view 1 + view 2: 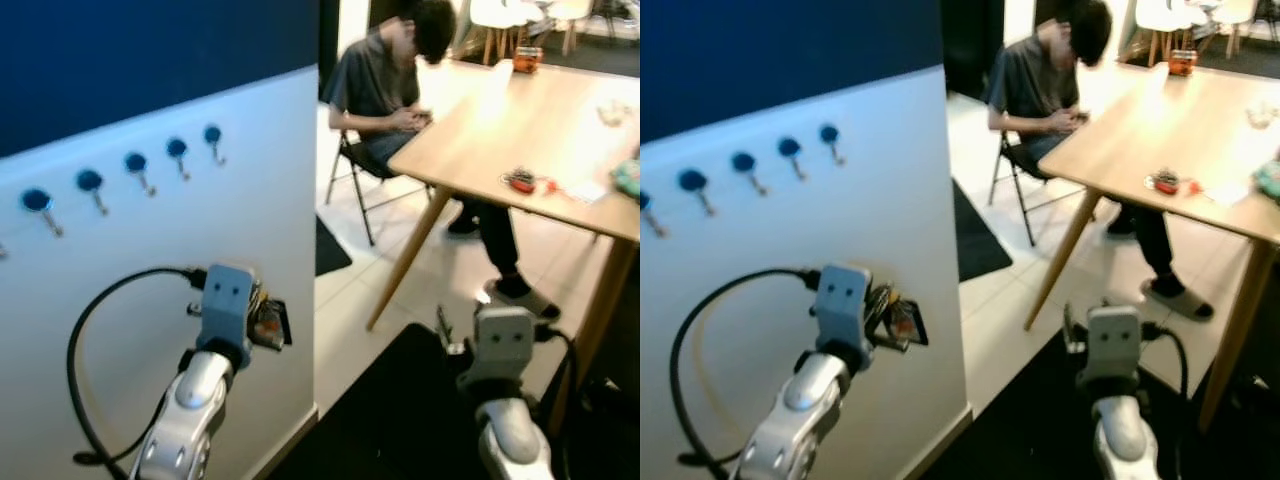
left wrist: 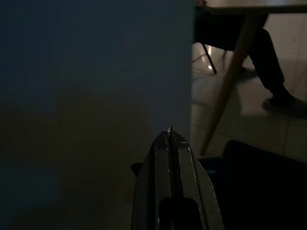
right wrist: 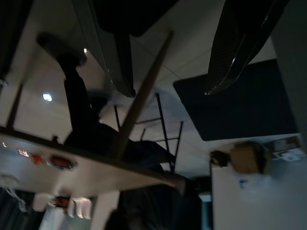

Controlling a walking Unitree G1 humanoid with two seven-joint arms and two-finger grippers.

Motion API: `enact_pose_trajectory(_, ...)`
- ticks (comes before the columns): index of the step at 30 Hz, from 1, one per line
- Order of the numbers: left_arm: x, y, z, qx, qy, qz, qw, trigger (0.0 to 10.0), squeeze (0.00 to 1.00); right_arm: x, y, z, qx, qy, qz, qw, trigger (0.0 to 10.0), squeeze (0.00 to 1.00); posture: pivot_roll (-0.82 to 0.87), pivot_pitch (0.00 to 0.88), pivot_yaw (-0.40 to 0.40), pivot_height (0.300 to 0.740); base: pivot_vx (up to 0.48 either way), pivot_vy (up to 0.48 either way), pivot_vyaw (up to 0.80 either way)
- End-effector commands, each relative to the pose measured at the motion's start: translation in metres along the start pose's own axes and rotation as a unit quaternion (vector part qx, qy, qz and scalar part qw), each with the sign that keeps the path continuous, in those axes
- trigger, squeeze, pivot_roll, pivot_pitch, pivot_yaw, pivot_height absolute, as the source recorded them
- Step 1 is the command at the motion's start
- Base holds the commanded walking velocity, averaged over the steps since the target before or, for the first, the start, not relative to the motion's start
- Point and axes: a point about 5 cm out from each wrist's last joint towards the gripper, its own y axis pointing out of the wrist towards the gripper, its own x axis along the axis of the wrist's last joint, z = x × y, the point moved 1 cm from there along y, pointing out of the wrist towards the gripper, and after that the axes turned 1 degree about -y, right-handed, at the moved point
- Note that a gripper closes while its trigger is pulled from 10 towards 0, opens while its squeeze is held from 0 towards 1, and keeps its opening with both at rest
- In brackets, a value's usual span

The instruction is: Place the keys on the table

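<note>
Here the left gripper [image 1: 262, 322] pinched the keys [image 1: 896, 318] beside the white wall [image 1: 240, 180].
A dark bunch with an orange-brown tag; the right gripper [image 3: 170, 57] hung parted, holding nothing, near the far wooden table [image 1: 480, 130].

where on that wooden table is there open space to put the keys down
The near corner of the table and the stretch toward the person are bare wood. It gets crowded along the far right: a red item, a white piece and a teal thing at the edge. An orange container sits at the far end. The left end effector holds the keys.
</note>
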Motion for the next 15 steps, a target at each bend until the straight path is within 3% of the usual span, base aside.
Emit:
enact_pose_trajectory(1,-0.0023,-0.0011,-0.0017,-0.001,0.001,0.003,1.000,10.0,0.00,-0.0044,-0.0031,-0.0014,-0.001,-0.003,0.010,1.000,10.0,0.00,-0.03,0.177,0.086,0.740,0.000,0.000,-0.54)
enact_pose_trajectory(15,-0.0016,-0.0008,-0.0023,-0.003,0.001,0.002,1.000,10.0,0.00,-0.0043,-0.0035,-0.0007,0.000,-0.003,0.010,1.000,10.0,0.00,-0.03,0.181,0.087,0.740,0.000,0.000,-0.55)
